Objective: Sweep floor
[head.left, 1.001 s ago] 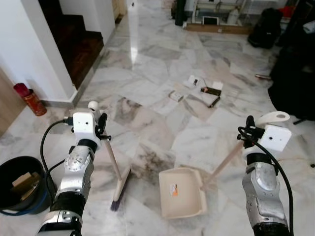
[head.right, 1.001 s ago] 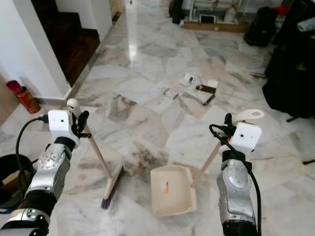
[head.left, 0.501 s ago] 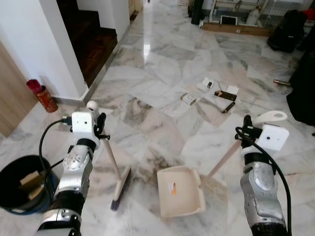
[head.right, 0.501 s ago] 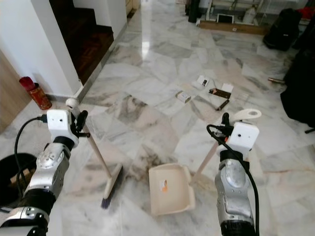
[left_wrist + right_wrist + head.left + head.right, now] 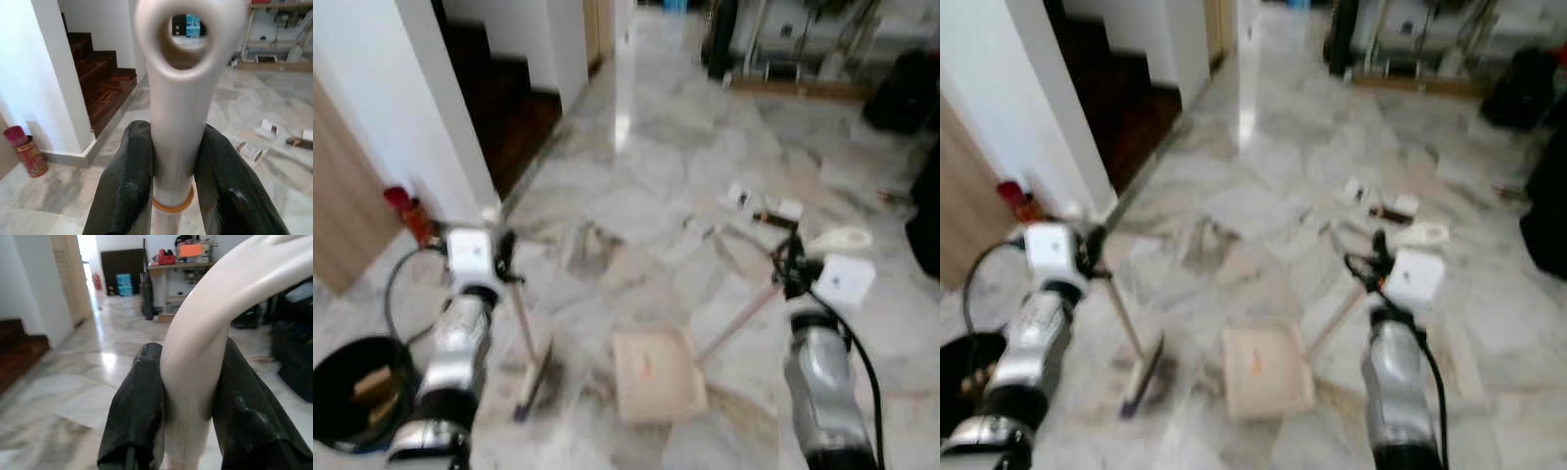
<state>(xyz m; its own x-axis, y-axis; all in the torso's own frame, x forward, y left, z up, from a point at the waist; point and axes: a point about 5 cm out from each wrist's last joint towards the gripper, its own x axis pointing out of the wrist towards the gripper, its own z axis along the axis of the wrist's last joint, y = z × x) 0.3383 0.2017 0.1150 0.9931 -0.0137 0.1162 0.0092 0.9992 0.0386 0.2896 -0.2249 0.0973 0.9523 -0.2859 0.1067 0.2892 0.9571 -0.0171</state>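
Clamping the broom (image 5: 527, 348) is the left end effector (image 5: 176, 191); the right end effector (image 5: 188, 421) grips the dustpan (image 5: 656, 372), litter (image 5: 759, 208) seemingly beyond.

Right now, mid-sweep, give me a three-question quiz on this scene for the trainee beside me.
1. True or false: the left pincer is shut on the broom handle.
2. What does the right pincer hold? A) a mop B) the dustpan handle C) a bottle
3. Fill in: the litter lies on the marble floor ______ the dustpan, farther from the robot.

Key
1. True; both black fingers press its sides.
2. B
3. beyond
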